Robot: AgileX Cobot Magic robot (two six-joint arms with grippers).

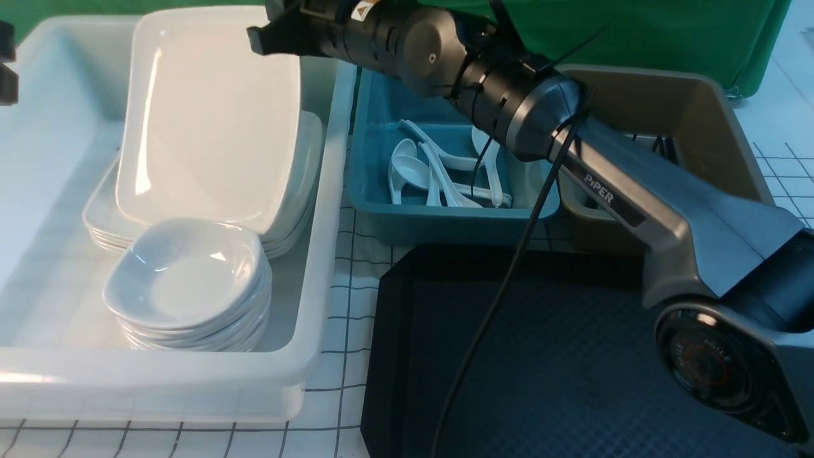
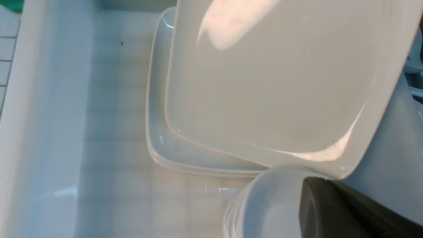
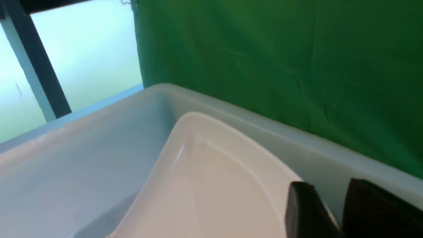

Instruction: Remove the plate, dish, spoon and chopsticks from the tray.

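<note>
The large white plate [image 1: 210, 121] hangs tilted over a stack of like plates inside the white tub [image 1: 305, 356]. Its lower edge rests near the stack of small dishes [image 1: 191, 280]. My right gripper [image 1: 257, 39] reaches over the tub to the plate's far corner. In the right wrist view its jaws [image 3: 330, 188] stand apart, with the plate's [image 3: 205, 185] rim between them and a gap beside it. My left gripper [image 2: 330, 205] is shut and empty, high above the table. The black tray [image 1: 572, 356] lies at the front right.
A blue tub [image 1: 381, 210] behind the tray holds several white spoons [image 1: 432, 172]. A brown tub [image 1: 699, 108] to its right holds dark chopsticks [image 1: 661, 149], mostly hidden by my right arm. A green cloth hangs behind. My right arm's cable [image 1: 502, 286] crosses the tray.
</note>
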